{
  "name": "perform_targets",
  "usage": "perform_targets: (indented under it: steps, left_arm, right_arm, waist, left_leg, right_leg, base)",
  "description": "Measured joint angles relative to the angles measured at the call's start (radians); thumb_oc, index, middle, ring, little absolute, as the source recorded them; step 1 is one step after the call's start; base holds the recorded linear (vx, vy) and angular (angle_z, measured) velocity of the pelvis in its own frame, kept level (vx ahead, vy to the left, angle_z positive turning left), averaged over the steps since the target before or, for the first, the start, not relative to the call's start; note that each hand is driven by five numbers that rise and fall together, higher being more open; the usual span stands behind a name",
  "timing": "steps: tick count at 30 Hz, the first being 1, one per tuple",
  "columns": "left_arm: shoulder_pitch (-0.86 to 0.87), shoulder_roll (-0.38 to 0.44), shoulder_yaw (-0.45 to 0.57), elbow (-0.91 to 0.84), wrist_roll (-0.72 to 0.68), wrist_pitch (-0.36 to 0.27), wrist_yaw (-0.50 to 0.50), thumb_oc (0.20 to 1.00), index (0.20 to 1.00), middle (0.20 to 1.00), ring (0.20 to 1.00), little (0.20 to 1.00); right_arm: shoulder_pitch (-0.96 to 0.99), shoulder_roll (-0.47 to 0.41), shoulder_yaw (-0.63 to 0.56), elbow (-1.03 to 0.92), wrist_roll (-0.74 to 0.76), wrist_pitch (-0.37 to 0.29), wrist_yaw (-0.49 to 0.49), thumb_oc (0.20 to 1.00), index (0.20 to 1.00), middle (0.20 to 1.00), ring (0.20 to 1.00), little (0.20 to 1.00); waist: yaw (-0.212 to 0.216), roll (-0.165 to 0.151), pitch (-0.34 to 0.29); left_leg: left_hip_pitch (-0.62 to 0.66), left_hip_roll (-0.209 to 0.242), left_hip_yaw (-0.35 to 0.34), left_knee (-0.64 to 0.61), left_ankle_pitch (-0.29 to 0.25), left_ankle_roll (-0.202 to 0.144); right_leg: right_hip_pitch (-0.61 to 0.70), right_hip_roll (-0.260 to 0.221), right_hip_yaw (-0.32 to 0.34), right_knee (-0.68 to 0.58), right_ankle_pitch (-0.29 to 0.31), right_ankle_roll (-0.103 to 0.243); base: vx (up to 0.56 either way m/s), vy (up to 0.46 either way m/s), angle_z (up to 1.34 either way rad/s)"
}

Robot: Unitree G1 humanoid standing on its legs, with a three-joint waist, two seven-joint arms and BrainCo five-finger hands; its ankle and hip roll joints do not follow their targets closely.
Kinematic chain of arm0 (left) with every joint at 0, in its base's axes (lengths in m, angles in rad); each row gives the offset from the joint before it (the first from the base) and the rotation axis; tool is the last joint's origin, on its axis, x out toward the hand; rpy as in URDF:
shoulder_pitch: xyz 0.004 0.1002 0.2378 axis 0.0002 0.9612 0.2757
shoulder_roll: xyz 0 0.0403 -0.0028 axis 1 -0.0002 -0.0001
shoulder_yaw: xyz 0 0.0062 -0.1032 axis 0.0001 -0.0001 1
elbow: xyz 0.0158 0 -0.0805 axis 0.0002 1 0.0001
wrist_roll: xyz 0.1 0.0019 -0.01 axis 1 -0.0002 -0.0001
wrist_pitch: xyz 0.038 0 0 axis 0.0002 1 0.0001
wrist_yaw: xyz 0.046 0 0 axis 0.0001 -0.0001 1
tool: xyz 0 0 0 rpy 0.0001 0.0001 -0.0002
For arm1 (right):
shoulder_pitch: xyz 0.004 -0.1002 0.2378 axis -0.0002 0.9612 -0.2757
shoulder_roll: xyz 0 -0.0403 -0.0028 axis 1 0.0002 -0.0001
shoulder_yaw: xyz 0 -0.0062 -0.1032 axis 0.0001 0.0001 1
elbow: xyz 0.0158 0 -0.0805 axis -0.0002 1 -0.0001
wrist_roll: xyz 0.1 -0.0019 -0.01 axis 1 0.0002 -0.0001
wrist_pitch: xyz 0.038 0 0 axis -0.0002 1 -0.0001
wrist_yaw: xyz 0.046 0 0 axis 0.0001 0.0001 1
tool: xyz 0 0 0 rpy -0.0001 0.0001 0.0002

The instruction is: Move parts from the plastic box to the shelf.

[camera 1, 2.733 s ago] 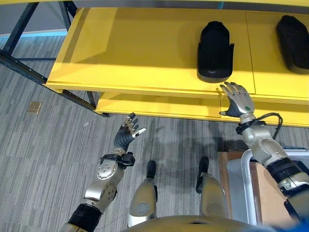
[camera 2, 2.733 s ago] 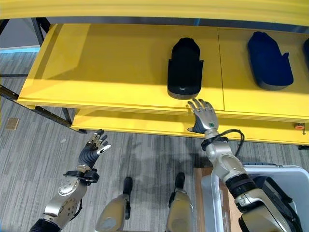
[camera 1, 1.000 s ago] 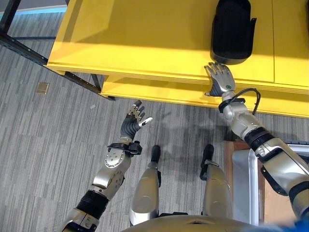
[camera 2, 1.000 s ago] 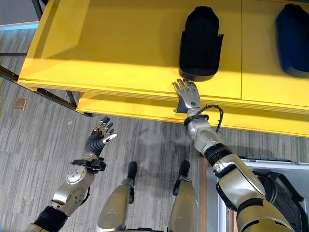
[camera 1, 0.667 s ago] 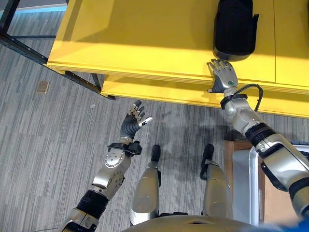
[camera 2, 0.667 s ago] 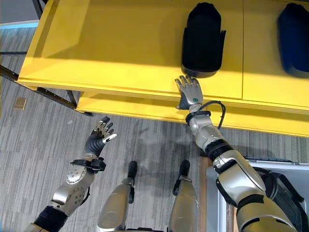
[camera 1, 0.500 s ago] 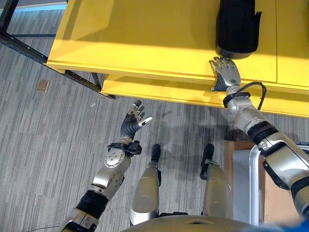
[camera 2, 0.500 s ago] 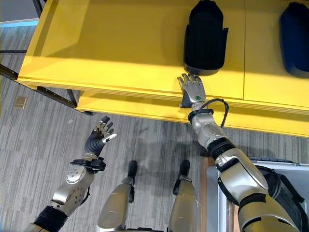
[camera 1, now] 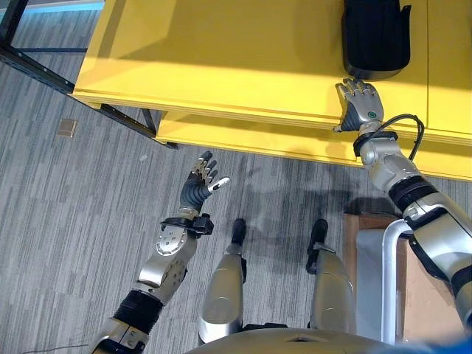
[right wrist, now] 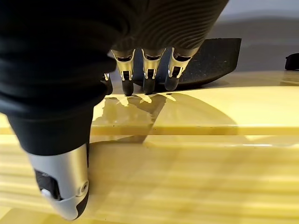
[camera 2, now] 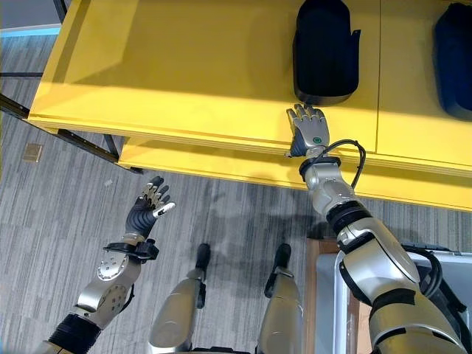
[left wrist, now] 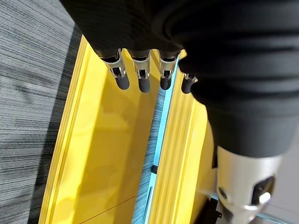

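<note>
Spanning the frame's top, a yellow shelf [camera 1: 221,66] stands over grey carpet [camera 1: 66,221]. One black part [camera 2: 322,51] lies there, the right robot hand [camera 2: 308,130] flat-fingered just below; the right eye view adds another part [camera 2: 453,59] and the box [camera 2: 450,295]. The left robot hand [camera 1: 200,184] hangs open.

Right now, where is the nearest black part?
The black part lies on the yellow shelf, just beyond the right hand, with a dark blue part to its right.
</note>
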Motion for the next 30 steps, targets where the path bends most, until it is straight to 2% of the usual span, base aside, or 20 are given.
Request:
perform_targets:
  steps: [20, 24, 30]
  left_arm:
    - [0.002, 0.012, 0.011, -0.004, -0.011, -0.001, -0.002, 1.000, 1.000, 1.000, 1.000, 1.000]
    - [-0.005, 0.008, 0.017, -0.004, -0.012, -0.001, -0.001, 1.000, 1.000, 1.000, 1.000, 1.000]
    - [-0.009, 0.000, 0.040, -0.005, -0.015, -0.001, 0.001, 1.000, 1.000, 1.000, 1.000, 1.000]
  right_arm:
    - [-0.065, -0.002, 0.033, 0.023, 0.058, -0.014, 0.002, 1.000, 1.000, 1.000, 1.000, 1.000]
    - [-0.023, -0.032, 0.018, -0.091, 0.080, 0.011, 0.009, 1.000, 1.000, 1.000, 1.000, 1.000]
    - [0.154, -0.056, -0.106, -0.381, 0.106, 0.013, 0.030, 1.000, 1.000, 1.000, 1.000, 1.000]
  waist:
    - [-0.006, -0.002, 0.024]
    - [-0.011, 0.000, 0.034]
    - [-0.012, -0.001, 0.034]
  left_leg:
    - [-0.026, -0.001, 0.000, 0.024, 0.001, -0.001]
    - [-0.026, 0.001, 0.001, 0.025, 0.001, -0.002]
    - [-0.009, 0.005, 0.000, 0.030, -0.004, -0.006]
  right_leg:
    - [-0.018, 0.001, 0.005, 0.002, 0.009, 0.002]
    - [-0.018, 0.003, 0.005, 0.001, 0.013, -0.004]
    - [0.005, 0.008, 0.002, -0.003, 0.012, -0.005]
  base:
    - [0.00, 0.000, 0.00]
    - [0.00, 0.000, 0.00]
    - [0.00, 0.000, 0.00]
